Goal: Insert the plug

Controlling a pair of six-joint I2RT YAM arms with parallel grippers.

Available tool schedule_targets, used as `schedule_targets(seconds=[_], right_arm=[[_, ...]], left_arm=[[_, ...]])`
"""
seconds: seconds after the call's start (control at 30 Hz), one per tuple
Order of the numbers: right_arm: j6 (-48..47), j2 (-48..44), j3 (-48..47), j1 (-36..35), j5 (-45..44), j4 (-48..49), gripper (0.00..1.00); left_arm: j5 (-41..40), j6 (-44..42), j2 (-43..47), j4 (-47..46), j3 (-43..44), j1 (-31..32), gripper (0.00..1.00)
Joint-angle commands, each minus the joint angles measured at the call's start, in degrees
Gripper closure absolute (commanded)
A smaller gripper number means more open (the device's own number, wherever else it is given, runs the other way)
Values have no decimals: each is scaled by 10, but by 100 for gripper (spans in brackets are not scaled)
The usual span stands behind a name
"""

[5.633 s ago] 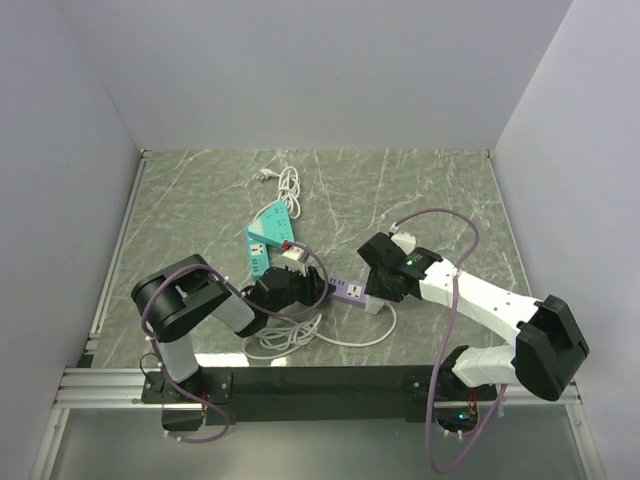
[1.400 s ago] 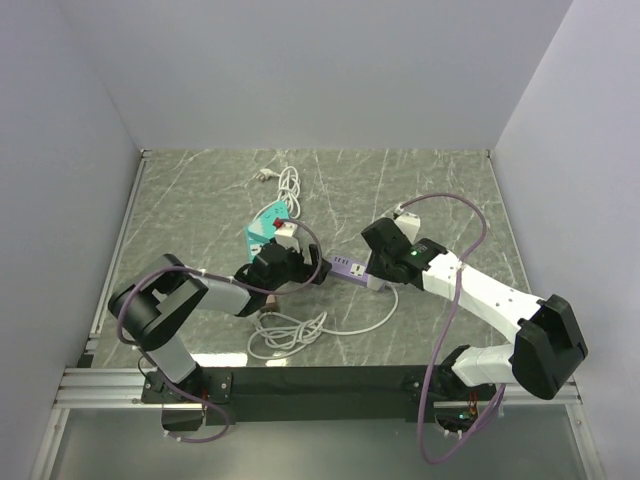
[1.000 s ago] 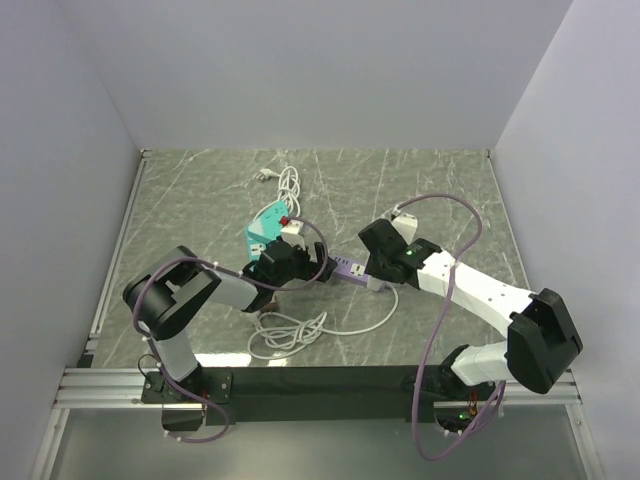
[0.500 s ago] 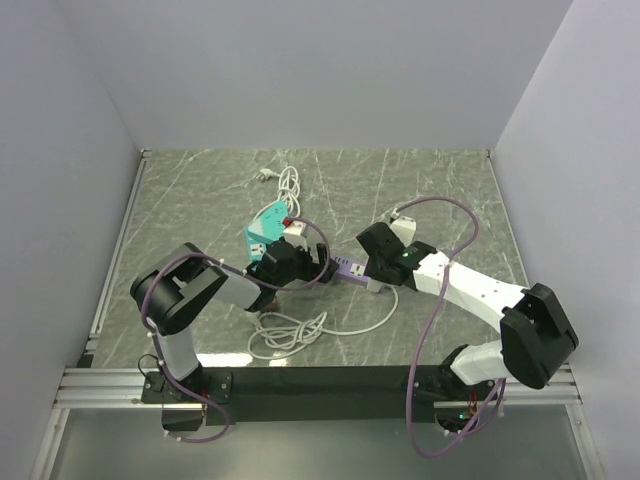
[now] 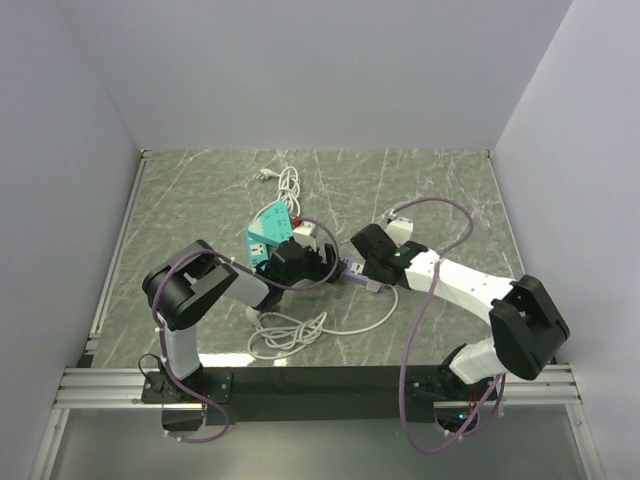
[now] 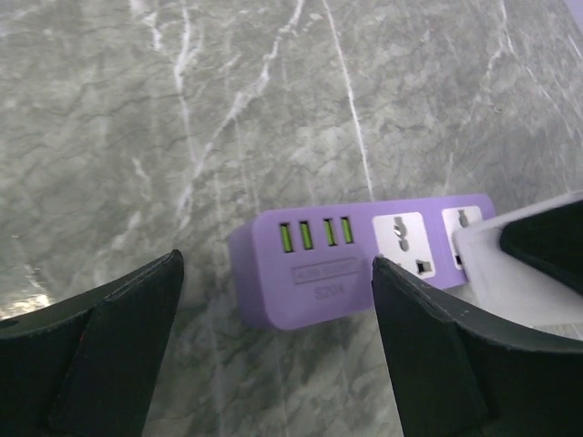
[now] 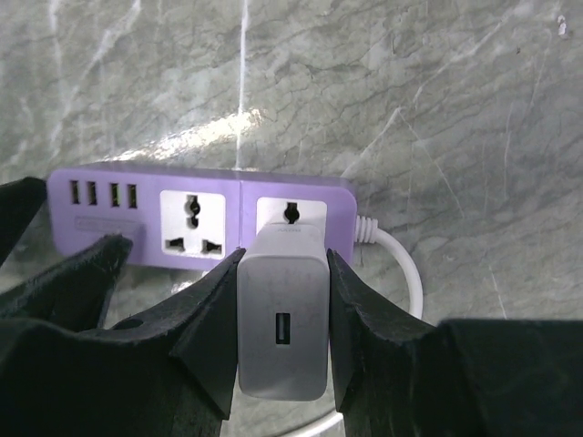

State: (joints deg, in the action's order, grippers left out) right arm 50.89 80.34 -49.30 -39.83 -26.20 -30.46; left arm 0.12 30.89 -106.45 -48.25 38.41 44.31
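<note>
Glossy stone-look worktop (image 7: 437, 109), smooth plastics, matt black jaws.
The worktop is grey-green with marble veining and a polished finish that throws back a bright patch of glare. The purple power strip (image 6: 314, 291) is smooth matt plastic with white socket faces. The plug (image 7: 282, 309) is pale smooth plastic with a soft satin sheen. The jaws are black, matt and faintly grainy. The strip's white cable (image 7: 393, 244) has a smooth sheath.
</note>
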Motion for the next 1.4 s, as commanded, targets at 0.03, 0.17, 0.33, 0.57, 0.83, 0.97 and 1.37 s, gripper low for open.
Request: schedule_targets(seconds=[0.03,0.17,0.33,0.57,0.83,0.97,1.37], right_arm=[[25,67,-22,-28,-47,-42,100],[51,90,-31,-60,-60,-55,100],[83,90,-23,-83,-81,-77,100],[73,56,-11,-87,-73,-61,100],[43,25,-33,-86,-70,-61,54],[32,27,-38,-85,-71,-61,28],[18,-65,-41,-85,-113,-90,10]], left_arm=[[0,-1,-10,-8,7,14,10],[1,2,-12,-13,0,15,11],[1,1,-12,-13,-2,16,11],[1,-1,-18,-4,4,16,12],[1,4,-29,-9,6,17,16],[1,4,-30,-8,6,17,17],[-35,1,18,0,-17,18,14]])
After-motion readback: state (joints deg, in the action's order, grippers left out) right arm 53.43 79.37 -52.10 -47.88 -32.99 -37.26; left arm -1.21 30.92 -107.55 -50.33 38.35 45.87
